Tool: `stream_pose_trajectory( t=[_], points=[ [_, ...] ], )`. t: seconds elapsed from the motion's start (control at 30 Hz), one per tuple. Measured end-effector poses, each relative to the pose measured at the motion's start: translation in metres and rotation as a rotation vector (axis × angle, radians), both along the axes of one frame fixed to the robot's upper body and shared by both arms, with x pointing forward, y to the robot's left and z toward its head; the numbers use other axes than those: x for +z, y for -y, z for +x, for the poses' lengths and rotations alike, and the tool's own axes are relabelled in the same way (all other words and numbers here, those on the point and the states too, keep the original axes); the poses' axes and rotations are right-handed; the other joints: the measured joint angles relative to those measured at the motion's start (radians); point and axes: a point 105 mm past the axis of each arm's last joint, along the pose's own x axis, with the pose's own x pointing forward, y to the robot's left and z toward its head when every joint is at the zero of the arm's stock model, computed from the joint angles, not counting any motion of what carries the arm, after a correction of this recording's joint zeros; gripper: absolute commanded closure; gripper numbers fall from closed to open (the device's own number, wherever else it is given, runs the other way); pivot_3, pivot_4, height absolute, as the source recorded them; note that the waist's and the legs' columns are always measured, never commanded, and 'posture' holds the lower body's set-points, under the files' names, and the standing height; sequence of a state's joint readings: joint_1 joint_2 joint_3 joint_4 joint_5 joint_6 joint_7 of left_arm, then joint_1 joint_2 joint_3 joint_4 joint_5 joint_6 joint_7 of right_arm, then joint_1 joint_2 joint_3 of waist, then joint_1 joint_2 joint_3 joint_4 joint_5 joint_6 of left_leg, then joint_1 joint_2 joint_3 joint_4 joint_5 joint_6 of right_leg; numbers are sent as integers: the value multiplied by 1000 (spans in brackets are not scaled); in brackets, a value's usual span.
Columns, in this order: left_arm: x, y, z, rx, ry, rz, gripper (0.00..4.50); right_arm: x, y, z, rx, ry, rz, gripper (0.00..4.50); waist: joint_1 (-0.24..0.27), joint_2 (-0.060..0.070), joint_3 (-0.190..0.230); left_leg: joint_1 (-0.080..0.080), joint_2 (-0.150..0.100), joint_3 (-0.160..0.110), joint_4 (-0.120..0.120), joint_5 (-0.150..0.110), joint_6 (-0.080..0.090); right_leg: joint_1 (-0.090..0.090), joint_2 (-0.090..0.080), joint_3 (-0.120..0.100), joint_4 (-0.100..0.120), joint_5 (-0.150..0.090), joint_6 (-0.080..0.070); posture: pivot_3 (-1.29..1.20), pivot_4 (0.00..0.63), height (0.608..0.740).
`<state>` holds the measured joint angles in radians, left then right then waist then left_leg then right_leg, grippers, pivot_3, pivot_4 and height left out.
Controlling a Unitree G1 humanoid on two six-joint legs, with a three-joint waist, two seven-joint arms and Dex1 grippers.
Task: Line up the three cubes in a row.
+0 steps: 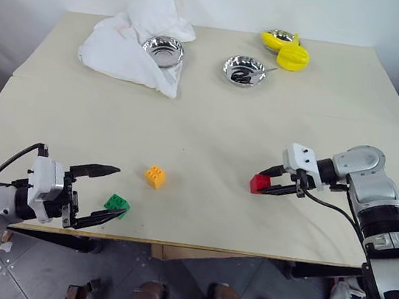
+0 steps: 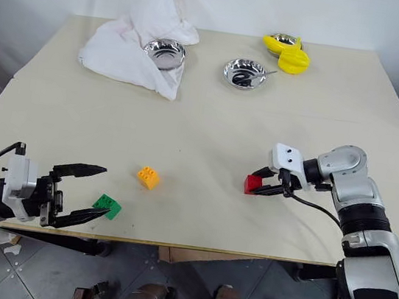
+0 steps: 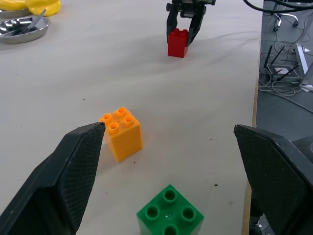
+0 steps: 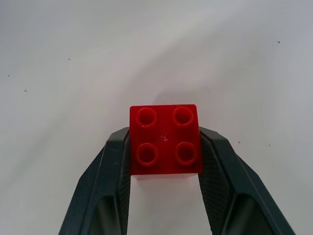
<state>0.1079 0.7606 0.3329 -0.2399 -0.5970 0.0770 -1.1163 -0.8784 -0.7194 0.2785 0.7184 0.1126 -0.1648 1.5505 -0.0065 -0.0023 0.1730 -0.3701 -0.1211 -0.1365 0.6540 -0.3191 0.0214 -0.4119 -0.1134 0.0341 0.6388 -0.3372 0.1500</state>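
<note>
Table (image 1: 208, 143): I see a pale top that carries everything.
Cloth (image 1: 129, 43): white, crumpled, far left; a steel bowl (image 1: 163, 50) sits on it.
Second bowl (image 1: 244, 71): far middle, beside a yellow thing (image 1: 293, 55) that I cannot identify well.
Right gripper (image 1: 267, 186): pinching the red cube (image 4: 165, 139) between both fingers, studs up, on the right side; I think it rests on the table, but I am not sure.
Left gripper (image 1: 108, 192): fingers spread wide, near the front edge at left.
Green cube (image 1: 117, 204): between those spread fingers, near the lower one; contact unclear.
Orange cube (image 1: 155, 177): free, just beyond the green cube, well apart from the red one.
</note>
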Motion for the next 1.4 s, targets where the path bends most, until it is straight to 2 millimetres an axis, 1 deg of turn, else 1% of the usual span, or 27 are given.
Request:
stream_pose_trajectory(
  t=[0.03, 0.07, 0.17, 0.27, 0.3, 0.4, 0.5, 0.57, 0.6, 0.67, 0.77, 0.83, 0.87, 0.9, 0.97, 1.03, 1.17, 1.23, 1.3, 1.4],
  points=[
    [0, 0, 0, 0, 0, 0, 0, 0, 0, 0, 2, 3, -1, 2309, 1, 0, 0, 0, 0, 0, 1, 0, 0, 0, 0, 0, 0, 0, 0, 0, 150, 740],
    [0, 0, 0, 0, 1, 0, 0, -2, 2, 1, -7, -3, -13, 2094, 1, 0, 0, 0, 0, 0, 2, 0, 0, 0, 0, 0, 1, 0, -1, 0, 150, 740],
    [0, 0, 0, 0, 1, 0, 0, -9, 7, 2, -29, -26, -25, 1113, 2, 0, 0, 0, 0, 0, 2, 0, 0, -1, 0, 0, 3, 0, -1, 0, 150, 740],
    [1, 0, 1, 0, 2, 0, 0, -7, 8, 3, -27, -7, -17, 159, 2, 0, 0, 0, 0, 0, 1, 0, 0, -2, 0, 0, 3, 0, -1, 0, 150, 740],
    [1, 0, 1, 0, 2, 0, 0, -4, 8, 3, -23, 5, -8, 29, 1, 0, 0, 0, 0, 0, 1, 0, 0, -2, 0, 0, 3, 0, -1, 0, 150, 740],
    [1, -1, 1, 9, 2, -1, 0, 8, 11, 4, -34, 37, 53, 29, 1, 0, 0, 0, 0, 1, 1, 0, 0, -2, 0, 0, 3, 0, -1, 0, 150, 740],
    [-2, -8, 1, 49, -14, -6, 0, 25, 20, -4, -32, 88, 132, 29, 2, 0, 0, 0, 0, 0, -1, 0, 0, -2, 0, 0, 2, 0, -1, 0, 150, 740],
    [-7, -19, 1, 110, -34, -13, 0, 33, 32, -13, -46, 113, 190, 29, 5, 0, 0, -1, 0, 0, -1, 0, 0, -2, 0, -1, 1, 0, -1, 0, 150, 740],
    [-10, -27, 1, 153, -44, -19, 0, 36, 38, -23, -42, 116, 226, 29, 8, 0, 0, -1, 0, -1, -2, 0, 0, -1, 0, -1, 0, 0, -1, 0, 150, 740],
    [-15, -41, 0, 222, -68, -25, 0, 38, 45, -34, -46, 112, 278, 29, 7, 0, 0, -1, 1, 0, -2, -1, 0, -1, 0, -1, -1, 0, -1, 0, 150, 740],
    [-20, -66, -1, 355, -77, -43, 0, 38, 51, -50, -58, 98, 371, 29, 4, 0, 0, 0, 2, 2, -2, -1, 0, -1, 0, -1, -1, 0, -1, 0, 150, 740],
    [-25, -83, -7, 438, -94, -55, 0, 33, 56, -60, -93, 48, 419, 29, 3, 0, 0, 0, 3, 3, -2, -1, 0, -1, 0, -1, -1, 0, -1, 0, 150, 740],
    [-27, -87, -10, 458, -102, -56, 0, 31, 58, -63, -100, 37, 431, 29, 3, 0, 0, 0, 3, 3, -2, -1, 0, -1, 0, -1, -1, 0, -1, 0, 150, 740],
    [-31, -95, -17, 490, -126, -66, 0, 28, 61, -71, -114, 31, 446, 29, 5, 0, 0, 0, 3, 3, -2, -1, 0, -1, 0, -1, -1, 0, -1, 0, 150, 740],
    [-42, -110, -32, 553, -181, -71, 0, 21, 66, -80, -142, 16, 458, 29, 5, 0, 0, 1, 3, 4, -2, -2, 0, -1, 1, -1, -1, 0, -1, 0, 150, 740],
    [-49, -120, -42, 590, -221, -78, 0, 19, 67, -86, -150, 19, 466, 29, 6, 0, 0, 1, 3, 5, 0, -2, 1, 0, 0, -1, -1, 0, -1, 0, 150, 740],
    [-49, -122, -47, 581, -242, -96, 0, 27, 63, -87, -122, 63, 472, 29, 8, 0, 0, 2, 4, 6, 3, -2, 0, 2, 0, -1, -1, 2, -3, 0, 150, 740],
    [-49, -117, -50, 554, -257, -96, 0, 30, 61, -85, -113, 78, 477, 29, 8, 0, 0, 1, 5, 6, 3, -2, 1, 3, 0, 0, -2, 2, -4, 0, 150, 740],
    [-44, -104, -49, 497, -245, -92, 0, 31, 58, -84, -104, 86, 484, 29, 9, 0, 0, 1, 5, 6, 3, -2, 1, 2, 0, 0, -2, 3, -4, 0, 150, 740],
    [-37, -77, -46, 384, -220, -58, 0, 33, 55, -81, -92, 97, 481, 29, 10, 0, 0, 1, 5, 6, 3, -2, 0, 2, 0, 0, -2, 3, -4, 0, 150, 740]
  ],
)
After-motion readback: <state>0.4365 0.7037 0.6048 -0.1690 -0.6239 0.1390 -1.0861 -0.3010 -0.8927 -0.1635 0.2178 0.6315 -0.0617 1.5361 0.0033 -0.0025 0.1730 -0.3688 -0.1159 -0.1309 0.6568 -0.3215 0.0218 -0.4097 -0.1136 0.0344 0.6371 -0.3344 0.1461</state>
